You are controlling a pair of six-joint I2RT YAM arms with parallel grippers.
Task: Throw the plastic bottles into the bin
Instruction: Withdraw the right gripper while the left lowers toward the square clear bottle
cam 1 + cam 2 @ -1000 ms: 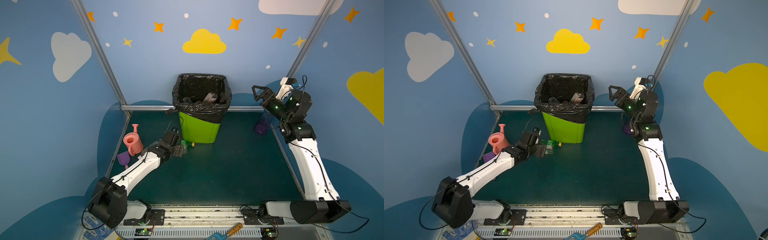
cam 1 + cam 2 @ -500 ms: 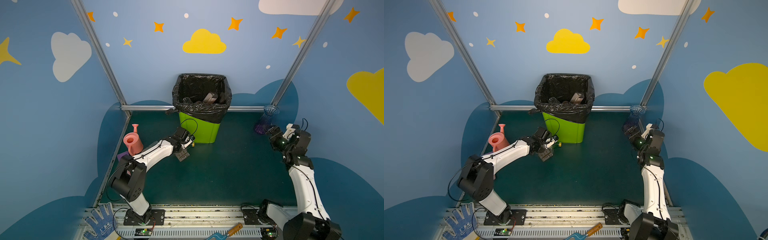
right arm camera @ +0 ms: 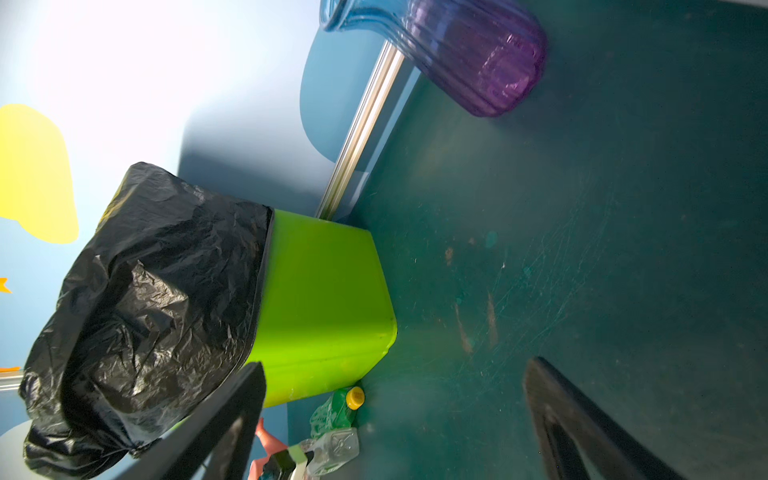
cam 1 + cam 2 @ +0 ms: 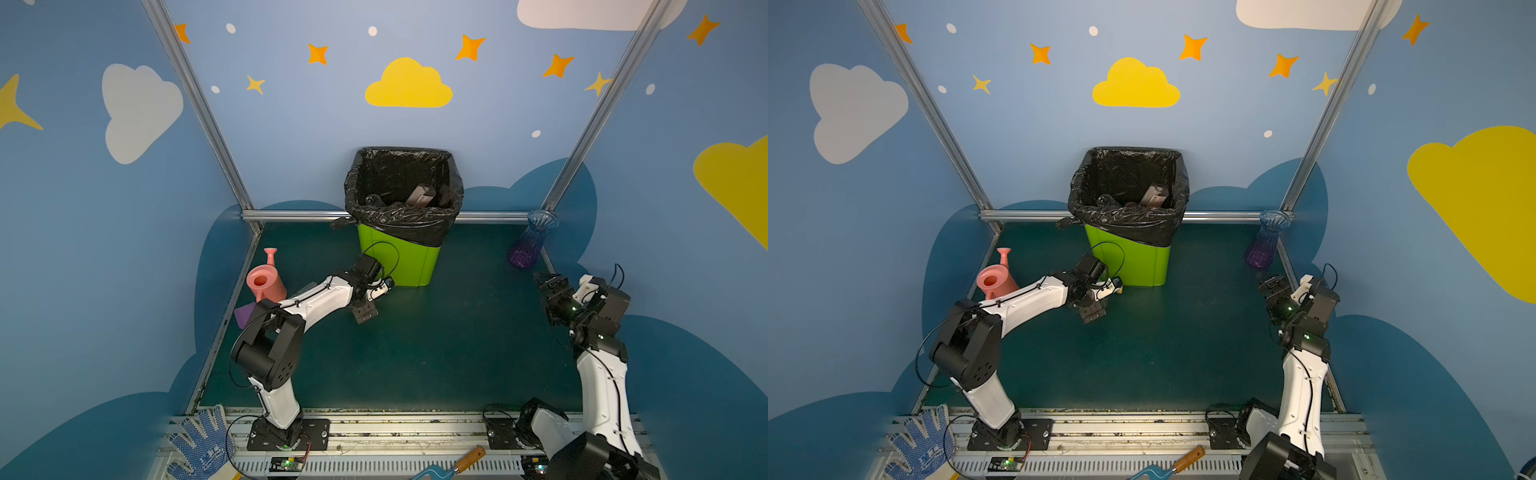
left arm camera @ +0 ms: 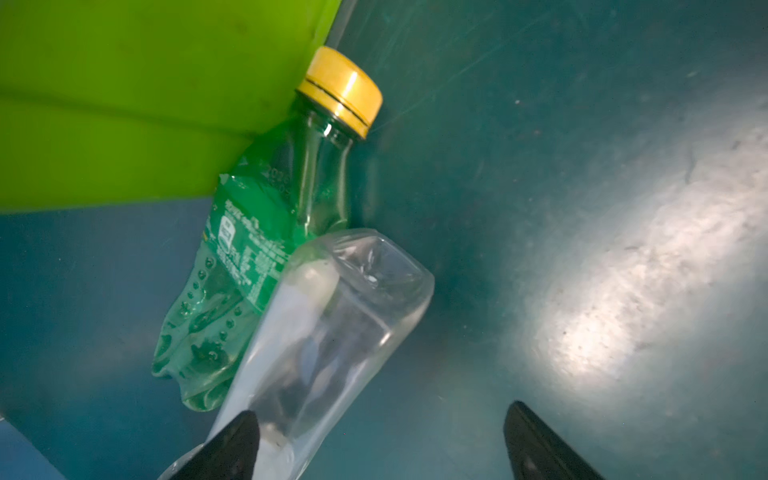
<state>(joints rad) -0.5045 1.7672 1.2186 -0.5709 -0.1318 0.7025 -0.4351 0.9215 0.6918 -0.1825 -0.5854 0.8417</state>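
A clear plastic bottle lies partly over a crushed green bottle with a yellow cap, both on the floor against the lime-green bin. My left gripper is open around the clear bottle's near end. One finger touches the bottle and the other stands well apart. In both top views my left arm covers these bottles at the bin's front left corner. A brown bottle lies inside the bag. My right gripper hangs open and empty at the right.
A pink watering can and a purple piece stand by the left wall. A blue-purple vase stands in the back right corner. A blue glove and a wooden-handled tool lie on the front rail.
My right arm came down from beside the bin's rim and drew back low at the right. The left gripper slid along the floor to the bin's corner, and its jaws narrowed a little.
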